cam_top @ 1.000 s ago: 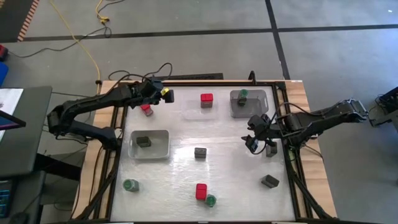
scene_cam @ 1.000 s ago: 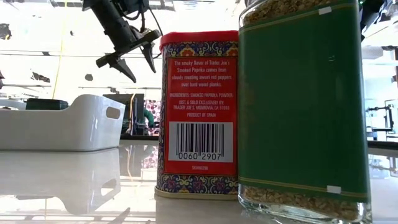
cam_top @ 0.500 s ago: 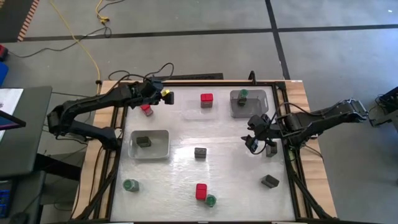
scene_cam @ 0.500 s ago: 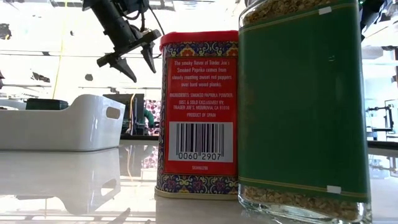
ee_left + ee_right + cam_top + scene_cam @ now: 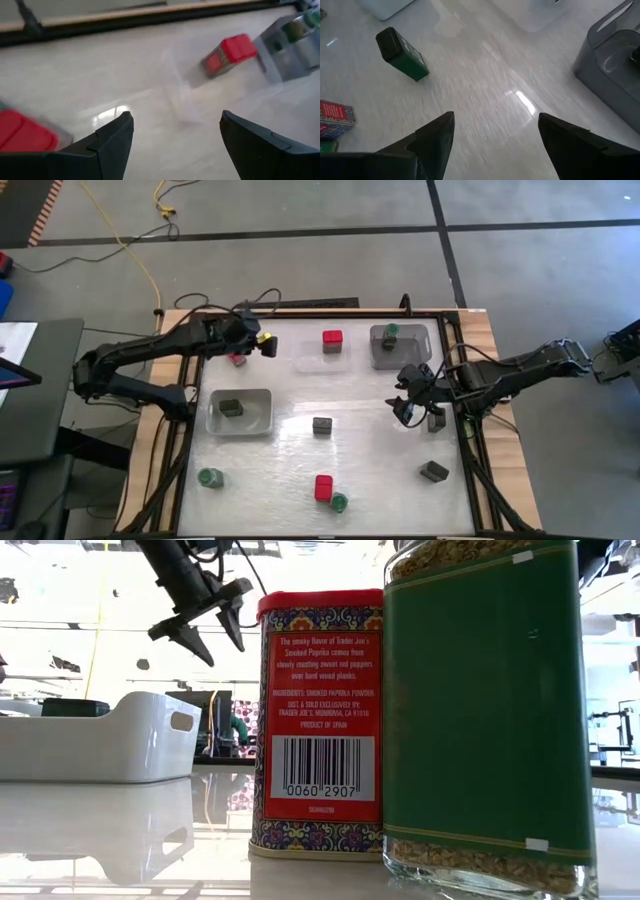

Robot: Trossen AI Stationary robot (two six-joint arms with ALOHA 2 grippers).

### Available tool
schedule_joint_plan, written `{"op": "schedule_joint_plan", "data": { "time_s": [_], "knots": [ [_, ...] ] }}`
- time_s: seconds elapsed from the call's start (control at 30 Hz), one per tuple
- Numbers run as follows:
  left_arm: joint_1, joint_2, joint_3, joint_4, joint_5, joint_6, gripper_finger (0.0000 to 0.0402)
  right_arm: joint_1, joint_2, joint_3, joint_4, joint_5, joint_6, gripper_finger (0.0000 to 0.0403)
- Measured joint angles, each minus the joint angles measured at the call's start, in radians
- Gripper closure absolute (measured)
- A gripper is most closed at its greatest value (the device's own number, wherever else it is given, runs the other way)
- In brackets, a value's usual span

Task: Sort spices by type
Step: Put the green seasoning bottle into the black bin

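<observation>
Left tool (image 5: pixel 262 343), wide open and empty, hovers above a red tin (image 5: pixel 237 360) near the table's far-left edge (image 5: pixel 200 350).

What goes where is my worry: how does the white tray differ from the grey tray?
The white tray is pale and opaque; the grey tray is darker. The white tray sits on the table's left side, the grey tray by the far edge towards the right. The white tray holds a dark tin, the grey tray a green-lidded jar. Both are rectangular.
</observation>
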Motion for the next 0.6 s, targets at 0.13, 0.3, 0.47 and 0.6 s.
{"op": "schedule_joint_plan", "data": {
  "time_s": [0.13, 0.3, 0.47, 0.6],
  "knots": [
    [-0.002, 0.0, 0.0, -0.07, -0.008, -0.105, 0.0116, 0.001, 0.0, 0.0, -0.001, 0.0, 0.0, 0.0088],
    [0.041, -0.013, 0.0, -0.156, -0.085, -0.249, 0.0116, 0.001, 0.0, 0.0, -0.001, 0.0, 0.0, 0.0088],
    [0.139, -0.023, 0.0, -0.186, -0.077, -0.238, 0.0116, 0.001, 0.0, 0.0, -0.001, 0.0, 0.033, 0.0088],
    [0.253, -0.022, 0.0, -0.18, 0.033, -0.044, 0.0116, 0.001, 0.0, 0.0, -0.001, 0.0, 0.059, 0.0088]
  ]
}}
